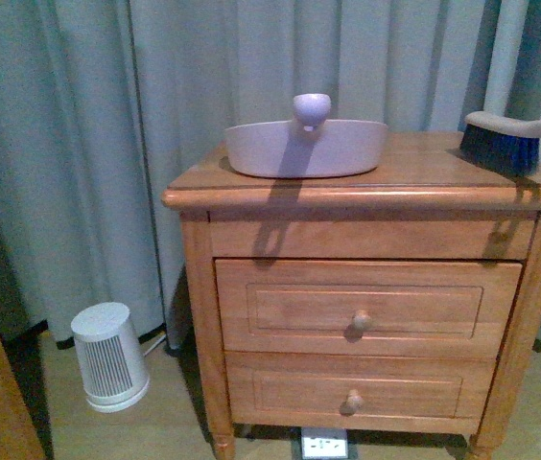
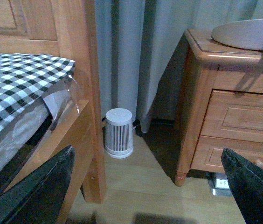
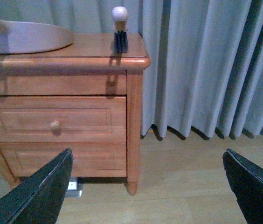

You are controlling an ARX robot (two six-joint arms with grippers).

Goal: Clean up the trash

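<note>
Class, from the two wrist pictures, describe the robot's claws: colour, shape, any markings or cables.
Only the fingers show. The left claw has two near-black fingers, broad wedges tapering to a tip, with paler edges. The right claw has matching fingers. No cables or markings are visible, and the front view shows neither arm.

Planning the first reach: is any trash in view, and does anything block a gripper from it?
No trash shows in any view, so blockage cannot be judged. A dustpan and brush lie on the nightstand; left gripper and right gripper are open.
</note>
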